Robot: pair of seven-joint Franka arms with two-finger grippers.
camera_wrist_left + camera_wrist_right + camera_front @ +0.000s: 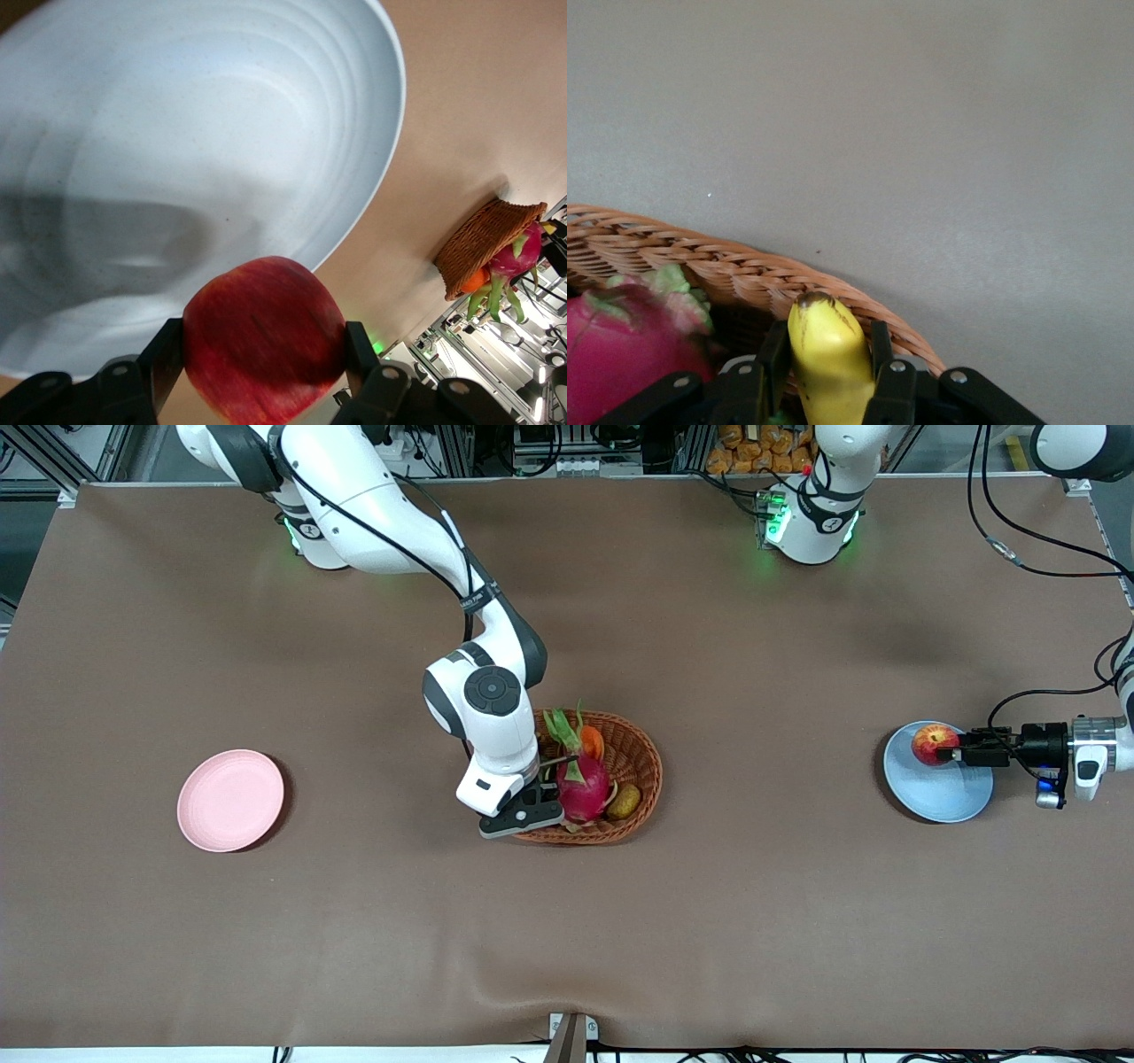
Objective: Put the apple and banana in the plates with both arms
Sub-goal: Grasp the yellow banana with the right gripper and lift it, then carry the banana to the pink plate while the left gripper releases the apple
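My left gripper (946, 754) is shut on the red apple (935, 743) and holds it over the light blue plate (939, 795) at the left arm's end of the table. In the left wrist view the apple (264, 350) sits between both fingers above the blue plate (204, 150). My right gripper (540, 804) is down in the woven basket (642, 753) at mid-table, shut on the yellow banana (830, 354). The banana is hidden by the arm in the front view. The pale pink plate (230, 799) lies bare toward the right arm's end.
The basket also holds a pink dragon fruit (582, 786), an orange fruit (592, 741) and a small brownish fruit (624, 802). The basket rim (735, 266) is right beside the banana tip. Brown table cloth lies between basket and plates.
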